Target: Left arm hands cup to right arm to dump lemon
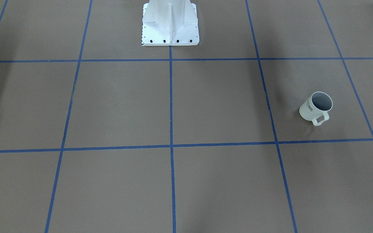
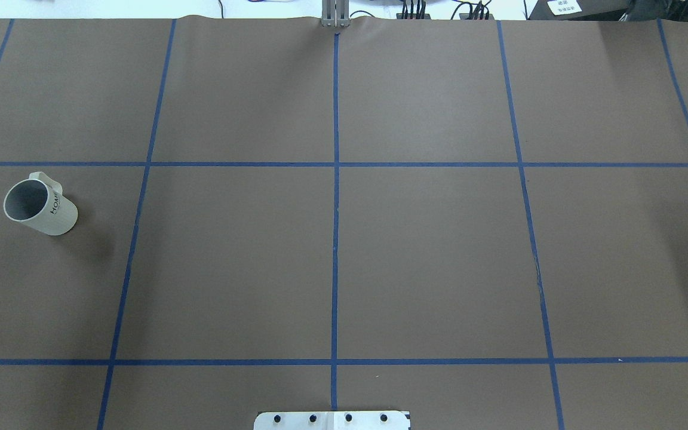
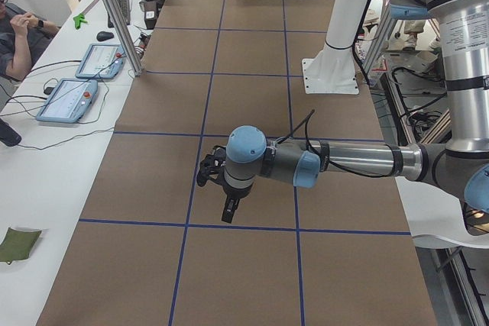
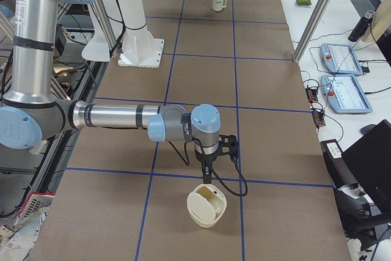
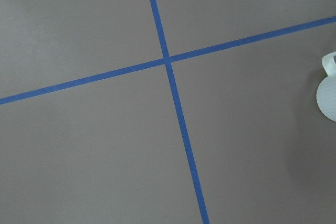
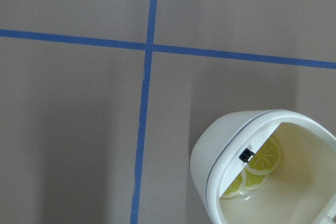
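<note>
The white cup (image 1: 312, 110) with black "HOME" lettering stands upright on the brown table, at the far left of the overhead view (image 2: 51, 215). It is small and far in the exterior right view (image 4: 218, 2), and its edge shows in the left wrist view (image 5: 328, 93). The grey inside that shows holds no lemon. The left gripper (image 3: 218, 188) hangs high over the table and hides the cup in the exterior left view. The right gripper (image 4: 211, 169) hangs just above a cream bowl (image 4: 204, 209). Yellow lemon slices (image 6: 265, 156) lie in that bowl. I cannot tell whether either gripper is open or shut.
A white post stands at the table's robot-side edge. Blue tape lines divide the brown mat into squares. Along the operators' side run a bench with tablets (image 3: 69, 101), metal posts (image 3: 114, 13), a green bag (image 3: 15, 242) and a seated person (image 3: 15, 20).
</note>
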Motion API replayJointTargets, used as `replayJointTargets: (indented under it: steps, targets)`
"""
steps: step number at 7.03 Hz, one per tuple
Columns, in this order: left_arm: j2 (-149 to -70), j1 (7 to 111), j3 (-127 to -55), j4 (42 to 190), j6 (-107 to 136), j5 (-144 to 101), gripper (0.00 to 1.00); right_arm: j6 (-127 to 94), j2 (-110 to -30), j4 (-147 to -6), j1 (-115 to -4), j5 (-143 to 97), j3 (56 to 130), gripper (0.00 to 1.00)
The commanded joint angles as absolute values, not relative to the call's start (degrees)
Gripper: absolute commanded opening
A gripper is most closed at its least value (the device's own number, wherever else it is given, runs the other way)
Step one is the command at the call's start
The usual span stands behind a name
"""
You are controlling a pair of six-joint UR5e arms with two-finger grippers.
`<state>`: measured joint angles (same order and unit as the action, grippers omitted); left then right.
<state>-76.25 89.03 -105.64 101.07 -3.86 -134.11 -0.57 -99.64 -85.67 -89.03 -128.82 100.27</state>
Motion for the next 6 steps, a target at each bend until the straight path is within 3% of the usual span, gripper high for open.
replayJointTargets:
  steps: [1, 6]
  targets:
    - [-75.94, 89.03, -104.77, 101.6, -3.52, -134.56, 1.0, -0.62, -99.23, -85.52, -88.77, -128.94, 99.76, 1.0]
    - [-75.94, 88.95, -103.89, 101.6, -3.6, -133.59, 1.0, -0.62, -99.4, -85.25, -88.59, -130.78, 99.32, 1.0]
